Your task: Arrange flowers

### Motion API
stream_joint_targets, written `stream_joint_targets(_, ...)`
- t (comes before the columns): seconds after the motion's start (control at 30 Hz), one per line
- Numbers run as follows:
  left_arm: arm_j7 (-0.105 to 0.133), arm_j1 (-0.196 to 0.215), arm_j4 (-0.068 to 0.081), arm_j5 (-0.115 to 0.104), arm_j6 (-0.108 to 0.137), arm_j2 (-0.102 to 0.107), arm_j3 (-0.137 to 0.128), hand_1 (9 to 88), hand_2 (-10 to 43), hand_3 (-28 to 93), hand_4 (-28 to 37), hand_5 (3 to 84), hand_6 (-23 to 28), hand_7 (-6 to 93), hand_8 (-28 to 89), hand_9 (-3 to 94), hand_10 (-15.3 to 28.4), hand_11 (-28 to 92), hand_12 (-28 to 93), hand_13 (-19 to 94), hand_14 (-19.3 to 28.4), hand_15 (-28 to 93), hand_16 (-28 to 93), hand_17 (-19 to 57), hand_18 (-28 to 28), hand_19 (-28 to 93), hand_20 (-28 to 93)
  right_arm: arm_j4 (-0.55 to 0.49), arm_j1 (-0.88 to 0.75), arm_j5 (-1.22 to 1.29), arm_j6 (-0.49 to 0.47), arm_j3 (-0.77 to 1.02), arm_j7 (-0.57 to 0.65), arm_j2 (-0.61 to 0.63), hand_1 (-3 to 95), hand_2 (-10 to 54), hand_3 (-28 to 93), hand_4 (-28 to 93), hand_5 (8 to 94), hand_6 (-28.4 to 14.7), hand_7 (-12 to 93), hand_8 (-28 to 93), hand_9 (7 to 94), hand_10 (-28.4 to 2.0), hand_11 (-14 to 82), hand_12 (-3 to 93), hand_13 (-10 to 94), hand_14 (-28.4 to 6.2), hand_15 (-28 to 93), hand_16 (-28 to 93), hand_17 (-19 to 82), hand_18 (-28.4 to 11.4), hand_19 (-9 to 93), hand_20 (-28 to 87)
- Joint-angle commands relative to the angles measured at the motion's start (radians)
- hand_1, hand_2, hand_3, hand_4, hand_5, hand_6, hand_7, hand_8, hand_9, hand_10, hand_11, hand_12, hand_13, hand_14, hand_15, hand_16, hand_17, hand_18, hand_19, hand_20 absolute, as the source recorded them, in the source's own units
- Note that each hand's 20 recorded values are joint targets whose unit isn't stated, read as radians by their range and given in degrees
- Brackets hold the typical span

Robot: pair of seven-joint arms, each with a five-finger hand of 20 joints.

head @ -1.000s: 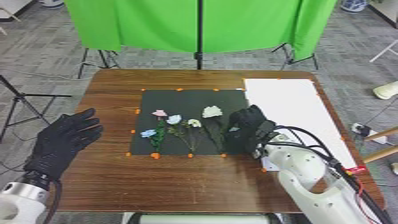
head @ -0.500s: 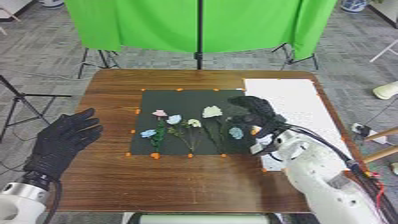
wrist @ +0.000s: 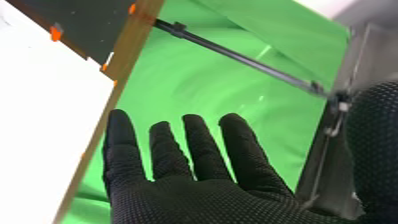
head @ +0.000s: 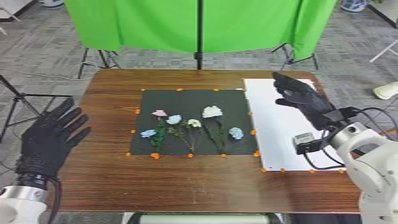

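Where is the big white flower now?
In the head view, the big white flower lies on the right half of the black mat, between the small cream flower and the rightmost blue flower.

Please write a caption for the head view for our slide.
Six flowers lie on a black mat beside a white sheet, the robot's open right hand above the sheet.

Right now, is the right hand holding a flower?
No, the right hand is over the white sheet, its fingers straight and empty.
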Motion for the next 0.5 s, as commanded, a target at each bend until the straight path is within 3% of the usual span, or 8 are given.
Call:
stream_joint_targets(0.03, -0.051, -0.006, -0.010, 0.093, -0.056, -0.030, -0.018, 22.4, -1.7, 70, -28.3, 21.1, 0.8, 23.5, -14, 13.6, 8.1, 23, 14, 8, 9.8, 31, -1, -13.4, 18.9, 41, 7, -0.067, -0.151, 0.460, -0.045, 0.082, 0.037, -0.082, 10.1, -4.8, 82, -27, 21.3, -6.8, 1, -6, 21.3, -11.6, -2.4, 21.4, 13, -11.3, -13, 43, -6, -19.4, 31, 14)
stream_joint_targets(0.1, -0.036, -0.004, -0.010, 0.075, -0.040, -0.034, -0.003, 22.1, -1.8, 70, -28.3, 20.3, 0.6, 23.6, -14, 12.9, 7.8, 22, 14, 7, 9.8, 30, 0, -13.6, 18.9, 40, 7, -0.064, -0.157, 0.476, -0.036, 0.077, 0.062, -0.105, 10.1, -4.7, 81, -27, 21.6, -6.8, 1, -6, 21.4, -11.6, -2.5, 21.6, 13, -11.4, -13, 43, -6, -19.5, 31, 14)
stream_joint_targets(0.2, -0.026, -0.017, -0.005, 0.081, -0.025, -0.041, 0.022, 21.6, -3.4, 66, -28.3, 17.9, 0.0, 23.1, -14, 11.3, 7.1, 19, 15, 7, 9.5, 27, 2, -14.0, 19.1, 39, 7, -0.070, -0.171, 0.426, -0.031, 0.076, 0.043, -0.146, 9.1, -3.6, 80, -27, 21.7, -6.8, 0, -6, 21.6, -11.9, -2.6, 21.8, 13, -11.3, -13, 43, -6, -19.7, 32, 14)
stream_joint_targets(0.27, -0.026, -0.027, 0.000, 0.093, -0.033, -0.049, 0.029, 22.4, -4.2, 63, -28.3, 16.3, -0.4, 22.7, -14, 10.3, 6.6, 17, 16, 6, 9.3, 25, 2, -14.4, 19.1, 38, 7, -0.073, -0.181, 0.409, -0.020, 0.075, 0.032, -0.163, 8.9, -3.4, 80, -27, 21.5, -6.8, 0, -6, 21.4, -12.0, -2.6, 22.0, 13, -11.0, -13, 43, -7, -19.6, 32, 14)
stream_joint_targets(0.33, -0.036, -0.034, 0.000, 0.124, -0.023, -0.055, 0.034, 22.8, -4.8, 62, -28.3, 14.5, -1.0, 21.9, -13, 9.0, 5.8, 14, 17, 5, 9.1, 21, 3, -15.4, 19.3, 37, 7, -0.074, -0.184, 0.388, -0.010, 0.073, 0.030, -0.176, 8.7, -3.2, 80, -27, 20.4, -6.5, 0, -6, 20.4, -11.8, -3.0, 22.1, 12, -10.7, -13, 43, -8, -19.4, 31, 14)
stream_joint_targets(0.4, -0.035, -0.038, 0.003, 0.107, -0.021, -0.058, 0.039, 22.3, -5.4, 64, -28.3, 13.7, -1.1, 21.6, -13, 8.5, 5.5, 12, 19, 4, 8.7, 18, 4, -15.9, 19.3, 36, 7, -0.076, -0.192, 0.355, 0.025, 0.062, 0.008, -0.186, 8.7, -3.0, 79, -27, 19.2, -6.1, -1, -6, 19.0, -11.5, -3.7, 22.2, 12, -10.5, -14, 43, -8, -19.3, 31, 13)
stream_joint_targets(0.5, -0.041, -0.054, 0.008, 0.120, -0.028, -0.069, 0.047, 22.3, -5.5, 65, -28.3, 13.5, -1.0, 21.6, -13, 8.3, 5.4, 10, 20, 4, 8.6, 16, 5, -16.2, 19.2, 36, 7, -0.086, -0.224, 0.323, 0.072, 0.065, -0.036, -0.227, 8.5, -2.9, 80, -27, 18.2, -5.9, -1, -5, 17.9, -11.2, -4.3, 22.5, 11, -10.4, -14, 44, -9, -19.1, 31, 13)
